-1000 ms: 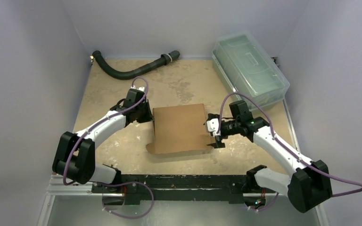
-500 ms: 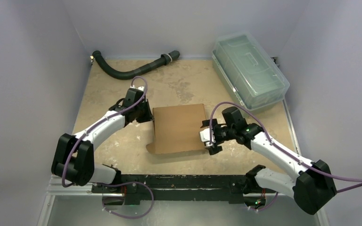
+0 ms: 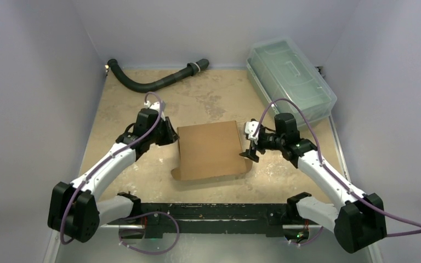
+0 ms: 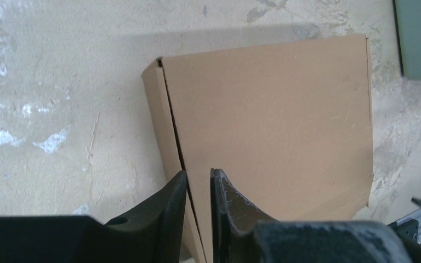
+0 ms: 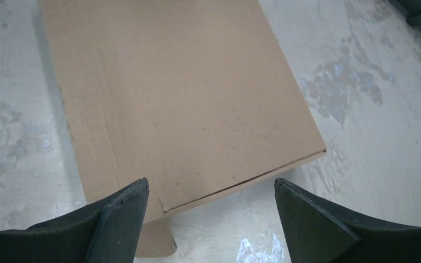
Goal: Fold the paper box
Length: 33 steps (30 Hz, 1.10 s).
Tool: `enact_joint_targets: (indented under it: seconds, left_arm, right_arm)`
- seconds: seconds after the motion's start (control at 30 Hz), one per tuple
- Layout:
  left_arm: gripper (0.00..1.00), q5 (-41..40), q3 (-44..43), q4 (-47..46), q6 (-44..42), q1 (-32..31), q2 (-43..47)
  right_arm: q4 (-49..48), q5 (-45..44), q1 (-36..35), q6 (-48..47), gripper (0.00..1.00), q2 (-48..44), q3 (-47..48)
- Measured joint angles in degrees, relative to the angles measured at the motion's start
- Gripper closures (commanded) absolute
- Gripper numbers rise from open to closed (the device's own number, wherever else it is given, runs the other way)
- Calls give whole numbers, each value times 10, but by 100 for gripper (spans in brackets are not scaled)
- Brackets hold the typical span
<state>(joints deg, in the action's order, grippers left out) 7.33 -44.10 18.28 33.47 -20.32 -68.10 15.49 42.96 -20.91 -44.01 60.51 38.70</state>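
From above, the paper box lies folded flat and closed near the middle of the bench, its slightly longer sides running from left to right. A small rounded tab sticks out at its near left corner. The left tool sits at the far end of the box's left edge. The right tool stands just beside the right edge with its fingers spread along that side. At the back of the bench a black corrugated hose curves across the left part, and a clear greenish plastic bin with its lid on stands at the right, well apart from the box.

In the left wrist view, the left tool shows only a narrow slit between its dark fingers. The box fills the middle, and the dark seam between its top panel and its left side wall runs down into that slit. Whether the fingers actually pinch the cardboard cannot be told. A corner of the bin shows at the upper right.

In the right wrist view, the right tool is spread wide and has hold of nothing. The box lies below and ahead of it on the mottled bench, with one corner between the two fingers.
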Motion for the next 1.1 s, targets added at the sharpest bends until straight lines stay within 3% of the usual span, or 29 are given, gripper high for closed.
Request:
enact_joint_targets:
  seconds: [0.13, 0.27, 0.4, 0.73, 1.1]
  left_arm:
    - [81, -2, 49, -5, 15, 0, 59]
    - [99, -25, 113, -5, 61, 0, 151]
    - [100, -63, 174, -5, 105, 0, 215]
    - [100, -34, 221, -93, 135, 0, 65]
    - [100, 28, 238, -215, 132, 0, 7]
  right_arm:
    - [-17, -42, 7, 31, 35, 9, 0]
    - [-29, -94, 7, 49, 69, 43, 0]
    - [-28, -141, 7, 64, 86, 91, 2]
    - [-28, -180, 5, 68, 91, 154, 9]
    - [-29, -176, -25, 81, 96, 202, 32]
